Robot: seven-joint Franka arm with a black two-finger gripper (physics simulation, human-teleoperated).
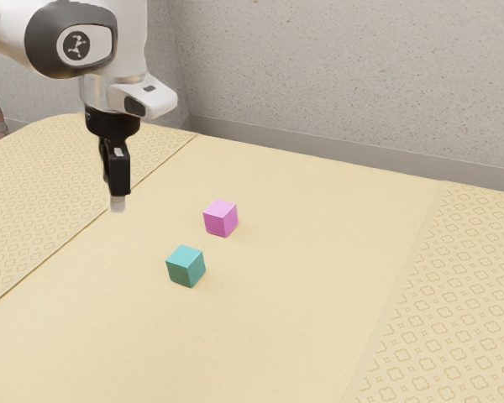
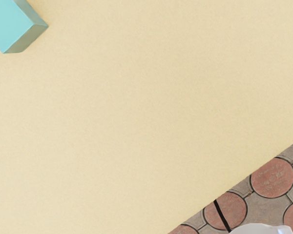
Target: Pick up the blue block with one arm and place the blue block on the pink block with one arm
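**Two blocks lie apart on the table while our gripper hangs off to one side**

Exterior view: our arm comes in from the exterior view's upper left. Our gripper (image 1: 118, 202) points straight down and hangs above the table (image 1: 319, 294), clear of its surface. It is over the line where the plain middle meets a patterned strip (image 1: 34, 201). We see the gripper edge-on, so we cannot tell whether it is apart or together. The blue block (image 1: 186, 265) rests flat on the plain middle, toward the exterior view's right of the gripper and nearer the camera, well apart from it. The pink block (image 1: 221, 217) also sits on the table, near the blue block but not touching it, a little farther back and toward the exterior view's right. A grey speckled wall (image 1: 361, 67) stands behind the table.

Wrist view: one corner of the blue block (image 2: 12, 22) shows, with its light top face and a darker side, lying on the table (image 2: 136, 122) off to the side of our hand. The table's edge runs on a slant, and past it lies a floor (image 2: 273, 178) of round reddish pavers.
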